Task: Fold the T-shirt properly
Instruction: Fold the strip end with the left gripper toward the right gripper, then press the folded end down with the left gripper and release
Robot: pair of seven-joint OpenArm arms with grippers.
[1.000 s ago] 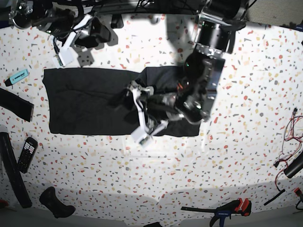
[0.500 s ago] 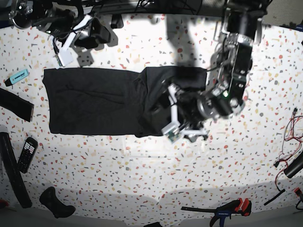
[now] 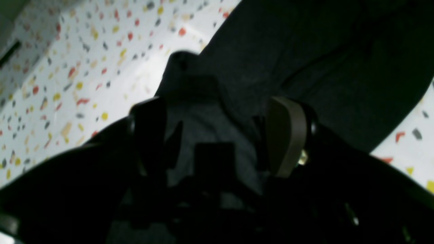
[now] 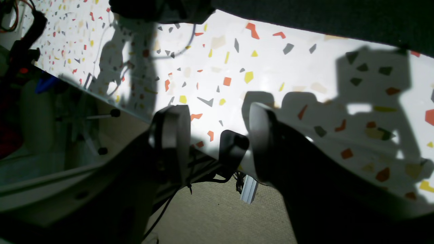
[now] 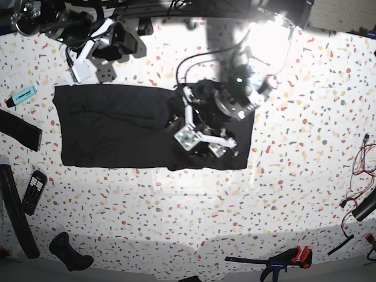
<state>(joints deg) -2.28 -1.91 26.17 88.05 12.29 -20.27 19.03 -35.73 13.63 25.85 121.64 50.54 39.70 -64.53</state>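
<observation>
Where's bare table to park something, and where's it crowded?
Free: the wide speckled band of table below the T-shirt, and the stretch right of it up to the red wires. Crowded: left edge with remote and teal marker; bottom right by the clamp.

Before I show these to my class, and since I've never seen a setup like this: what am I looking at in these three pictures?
It is a two-armed robot folding a T-shirt. One picture looks down from overhead at a speckled table. The other two come from cameras on each arm's wrist, looking past its gripper. The left gripper hovers over the dark shirt, jaws open, with cloth seen between them but not pinched. The right gripper is parked near the table's edge, open and holding nothing. Also on the table: a remote, a teal marker and a clamp.
</observation>
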